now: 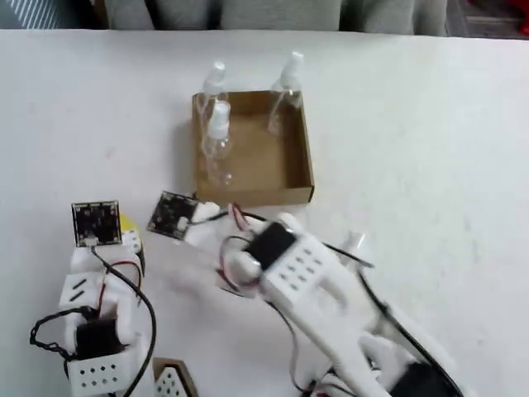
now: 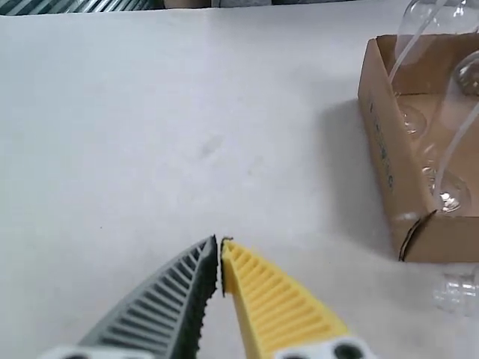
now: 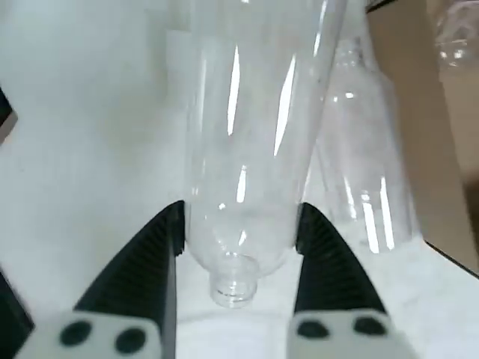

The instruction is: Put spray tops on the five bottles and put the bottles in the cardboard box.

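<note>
The white table (image 1: 430,124) is spreading out w/ grey shapes (image 1: 273,12) peeking along the top, the cardboard box (image 1: 304,145) is sitting top-middle w/ 3 bottles (image 1: 218,136) inside, its side print (image 2: 380,149) is looking too tiny to read, the left claw (image 2: 219,247) is resting pinched closed lower left, & the right claw (image 3: 238,221) is squeezing an open-neck clear bottle (image 3: 247,134) below the box.

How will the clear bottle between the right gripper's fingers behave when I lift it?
The clear bottle looks empty and thin-walled, so probably light and likely to dent under a hard squeeze. Its glossy, rounded sides may slip or swivel in the right gripper. Tall and narrow, it would probably tip easily.
</note>
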### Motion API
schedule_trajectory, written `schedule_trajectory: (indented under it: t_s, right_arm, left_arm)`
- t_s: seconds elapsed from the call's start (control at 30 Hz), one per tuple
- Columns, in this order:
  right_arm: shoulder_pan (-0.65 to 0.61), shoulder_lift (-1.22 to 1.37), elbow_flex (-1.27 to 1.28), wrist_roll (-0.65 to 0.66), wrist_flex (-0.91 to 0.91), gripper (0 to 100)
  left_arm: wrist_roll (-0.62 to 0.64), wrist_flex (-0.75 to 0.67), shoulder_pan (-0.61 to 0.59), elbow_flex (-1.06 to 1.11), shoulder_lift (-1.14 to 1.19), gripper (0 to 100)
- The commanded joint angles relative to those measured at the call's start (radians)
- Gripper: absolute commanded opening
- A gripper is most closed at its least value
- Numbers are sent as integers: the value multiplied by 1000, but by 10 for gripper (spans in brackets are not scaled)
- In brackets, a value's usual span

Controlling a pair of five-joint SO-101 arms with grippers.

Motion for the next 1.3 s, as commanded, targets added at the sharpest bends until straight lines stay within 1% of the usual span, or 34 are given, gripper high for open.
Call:
schedule_trajectory:
  t_s: [0.0, 0.07, 0.13, 0.23, 0.37, 0.47, 0.6, 0.73, 0.87, 1.0, 1.17, 1.27]
  right_arm:
    - [136, -219, -83, 152, 214, 22]
    - [263, -303, -101, 270, 326, 22]
    - [418, -369, -98, 410, 392, 22]
    - [687, -433, -38, 598, 384, 22]
    - [984, -447, 52, 862, 384, 19]
    - [1168, -447, 118, 1005, 335, 18]
    - [1349, -446, 230, 1137, 166, 17]
    - [1449, -446, 354, 1221, 1, 17]
    - [1504, -446, 436, 1234, -120, 17]
    - [1526, -444, 493, 1235, -205, 17]
    - [1517, -443, 555, 1235, -289, 17]
    - [1517, -392, 569, 1235, -321, 17]
  left_arm:
    - [-8, 2, -8, -2, -5, 25]
    - [-8, 2, -8, -2, -5, 25]
    - [-8, 2, -8, -2, -5, 24]
    - [-8, 2, -8, -2, -5, 24]
    - [-8, 2, -8, -2, -5, 24]
    - [-8, 2, -5, -2, -5, 24]
    - [-8, 2, -5, -2, -5, 24]
    - [-8, 2, -5, -2, -5, 24]
    - [-8, 2, -5, -2, -5, 24]
    - [-8, 2, -5, -2, -5, 24]
    - [-8, 3, -5, -2, -5, 24]
    - [-8, 3, -8, -2, -5, 24]
